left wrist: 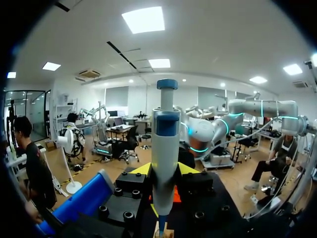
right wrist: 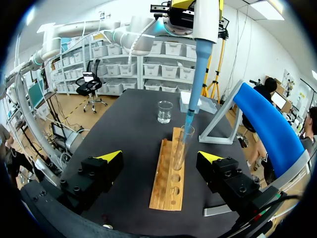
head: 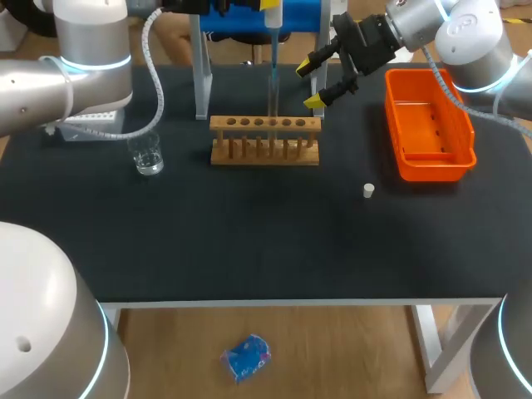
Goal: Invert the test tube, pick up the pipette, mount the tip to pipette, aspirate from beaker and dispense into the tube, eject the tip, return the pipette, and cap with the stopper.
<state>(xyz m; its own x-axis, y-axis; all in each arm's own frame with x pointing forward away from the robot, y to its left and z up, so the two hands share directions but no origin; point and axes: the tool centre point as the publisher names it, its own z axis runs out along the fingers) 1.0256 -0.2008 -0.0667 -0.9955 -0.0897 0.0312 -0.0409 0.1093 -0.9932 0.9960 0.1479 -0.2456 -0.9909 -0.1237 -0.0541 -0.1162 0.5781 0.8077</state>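
My left gripper (left wrist: 165, 171) is shut on the white and blue pipette (left wrist: 165, 134), held upright over the wooden rack (head: 264, 141). The pipette's blue tip (right wrist: 194, 89) reaches down into the mouth of the clear test tube (right wrist: 180, 148), which stands upright in the rack (right wrist: 171, 178). My right gripper (head: 320, 85) hovers open just right of the rack's far end, nothing between its fingers; in its own wrist view the right gripper (right wrist: 160, 156) straddles the rack's near end. The beaker (head: 148, 155) stands left of the rack. A small white stopper (head: 368, 191) lies on the mat to the right.
An orange bin (head: 428, 154) sits at the right side of the table. A blue pipette stand (right wrist: 265, 126) on grey legs rises behind the rack. A white tip box (head: 90, 125) sits at the back left, behind the beaker.
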